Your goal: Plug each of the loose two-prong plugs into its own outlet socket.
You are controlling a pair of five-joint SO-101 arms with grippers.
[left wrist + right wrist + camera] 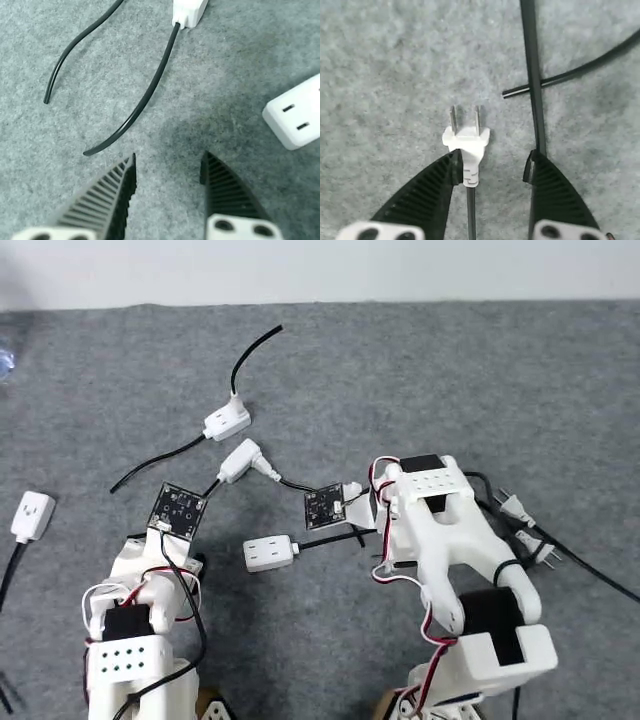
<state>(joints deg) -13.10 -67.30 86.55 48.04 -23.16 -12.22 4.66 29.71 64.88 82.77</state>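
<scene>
The white plug (pixel 466 142) lies flat on the grey table (pixel 380 75), prongs pointing away from me, its own cord (pixel 469 215) running back under my wrist. It sits inside my right claw (pixel 492 156), which is spread wide, but not in the middle: the plug's body is right up against one finger, and there is a broad gap to the other.

That off-centre position is my first worry. If I close from here, I expect the far finger to shove the plug sideways or roll it, and prongs held crooked won't meet the slots.

My second worry is the black cable (pixel 534 90) running just beside the other finger. It could get pinched in along with the plug, spoiling the grip and dragging a second line across the table. A loose cable end (pixel 506 93) crosses it just past the prongs and could snag as I lift.

Further out, the socket (pixel 296 116) with its two slots lies loose near my left claw (pixel 169 159), which is also wide and holds nothing. With nothing bracing it, I judge the socket will slide away when the prongs press in.
</scene>
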